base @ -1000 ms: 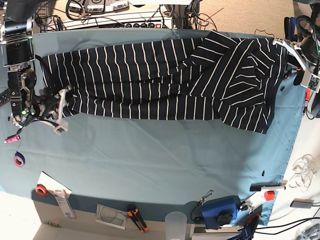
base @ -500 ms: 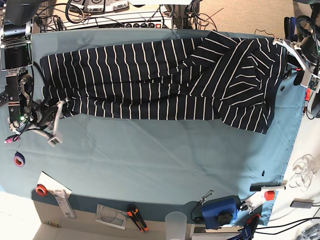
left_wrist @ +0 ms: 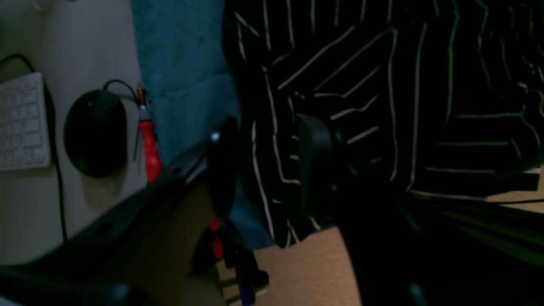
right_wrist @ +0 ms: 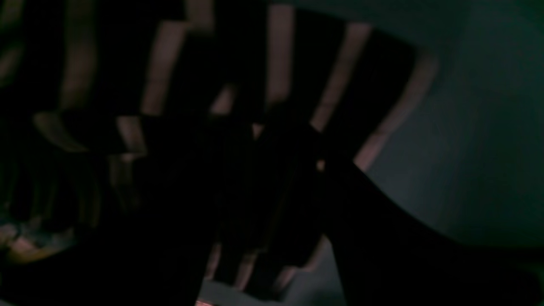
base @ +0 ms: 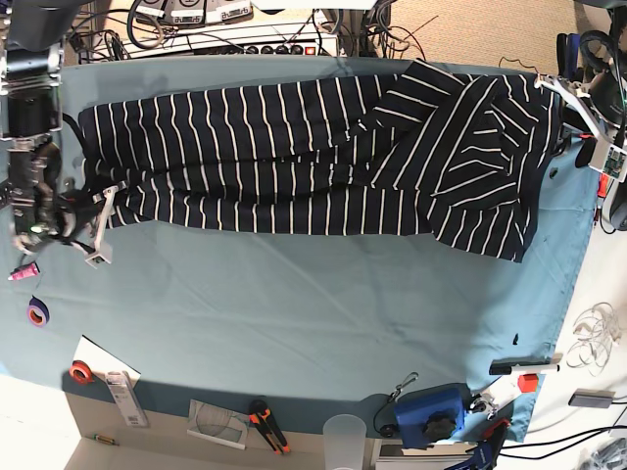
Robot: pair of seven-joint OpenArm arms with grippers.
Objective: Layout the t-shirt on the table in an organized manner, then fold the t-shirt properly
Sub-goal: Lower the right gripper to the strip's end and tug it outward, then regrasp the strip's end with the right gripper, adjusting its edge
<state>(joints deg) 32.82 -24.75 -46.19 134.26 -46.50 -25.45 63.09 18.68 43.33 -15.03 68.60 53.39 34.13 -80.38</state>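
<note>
The t-shirt (base: 313, 162) lies stretched along the far side of the table (base: 323, 313). The right gripper (base: 98, 223) sits spread at its lower left corner; the left gripper (left_wrist: 267, 165) hovers part open above the opposite edge.

No legible text, label, brand, number or sign in any view. Keyboard (left_wrist: 21, 121) beside counter: key legends too blurred to read. Flat packet (base: 127, 397) and printed sheet (base: 217, 423) at counter's near edge: print too small to make out. Right wrist view too dark and blurred for any marking.
</note>
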